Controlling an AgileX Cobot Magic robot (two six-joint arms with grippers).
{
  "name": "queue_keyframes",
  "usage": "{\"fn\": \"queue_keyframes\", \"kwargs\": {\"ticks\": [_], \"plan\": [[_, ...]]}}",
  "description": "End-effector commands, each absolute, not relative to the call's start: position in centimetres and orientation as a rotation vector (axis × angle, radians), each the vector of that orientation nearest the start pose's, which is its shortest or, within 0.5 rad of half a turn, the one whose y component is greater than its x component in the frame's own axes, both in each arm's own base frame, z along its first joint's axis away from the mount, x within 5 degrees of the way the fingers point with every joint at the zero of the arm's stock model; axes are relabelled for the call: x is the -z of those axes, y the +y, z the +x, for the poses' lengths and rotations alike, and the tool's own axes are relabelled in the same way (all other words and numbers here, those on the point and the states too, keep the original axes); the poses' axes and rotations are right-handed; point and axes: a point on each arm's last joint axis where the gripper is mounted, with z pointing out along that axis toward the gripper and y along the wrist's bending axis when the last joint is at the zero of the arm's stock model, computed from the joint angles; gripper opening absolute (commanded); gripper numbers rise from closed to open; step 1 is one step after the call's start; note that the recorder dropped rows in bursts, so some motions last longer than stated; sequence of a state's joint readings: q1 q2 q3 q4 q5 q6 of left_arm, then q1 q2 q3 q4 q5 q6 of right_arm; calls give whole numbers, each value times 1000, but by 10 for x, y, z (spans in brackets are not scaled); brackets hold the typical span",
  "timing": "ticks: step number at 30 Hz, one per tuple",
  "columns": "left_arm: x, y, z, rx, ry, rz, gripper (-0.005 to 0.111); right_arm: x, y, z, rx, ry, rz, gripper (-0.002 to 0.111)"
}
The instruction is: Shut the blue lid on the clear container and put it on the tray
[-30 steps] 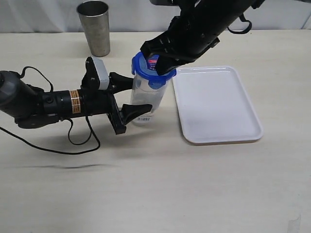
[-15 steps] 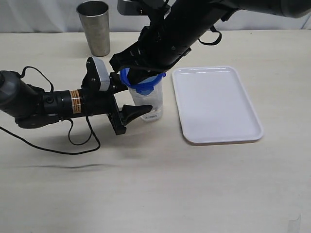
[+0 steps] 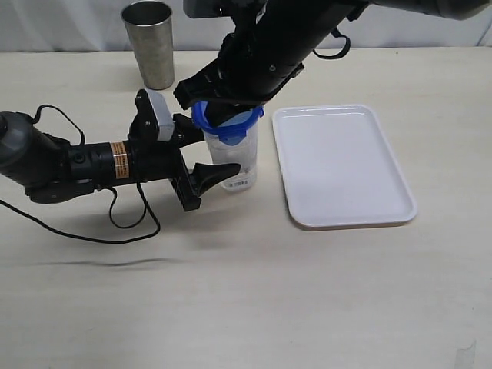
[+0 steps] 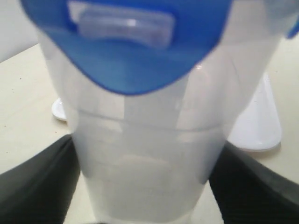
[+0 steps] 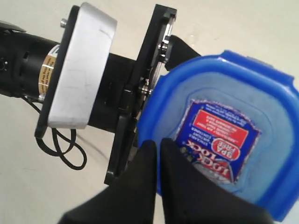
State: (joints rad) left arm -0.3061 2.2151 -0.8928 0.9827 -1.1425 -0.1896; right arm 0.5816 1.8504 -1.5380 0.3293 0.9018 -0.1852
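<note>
Just left of the tray (image 3: 350, 110), on the pale table (image 3: 254, 292), the clear container (image 3: 233, 157) stands upright with its white label low on the wall. It is near the tray's rim but apart from it, not on it. On its mouth sits the blue lid (image 3: 224, 127), a little tilted in the exterior view, sticker side up. In the left wrist view one flap (image 4: 126, 28) hangs down over the container's wall. The left gripper (image 3: 216, 149) reaches in level from the left. Its two black fingers (image 4: 35, 186) stand fairly wide apart, one on each side of the container's lower body and pressed against it, so the container is clamped. Above, the right gripper (image 5: 155, 147) hangs over the lid. Its fingers are pressed together with nothing between them, and their tips rest on the lid's top near the rim, beside the red-and-white sticker (image 5: 219, 140). Well apart, a grey steel cup (image 3: 150, 46) stands upright near the table's far edge.
</note>
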Motion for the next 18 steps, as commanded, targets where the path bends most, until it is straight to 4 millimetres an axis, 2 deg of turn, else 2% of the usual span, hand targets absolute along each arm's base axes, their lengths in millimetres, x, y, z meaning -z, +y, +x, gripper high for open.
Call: {"fn": "queue_keyframes", "kwargs": {"ticks": [1, 8, 18], "plan": [[-86, -179, 320, 827, 1404, 1108, 0, -265, 237, 334, -442, 2573, -845, 4], [-86, -179, 320, 827, 1405, 1107, 0, -268, 236, 339, -397, 2521, -842, 4], [-87, -179, 321, 826, 1406, 1104, 0, -264, 230, 341, -296, 2543, -830, 4]]}}
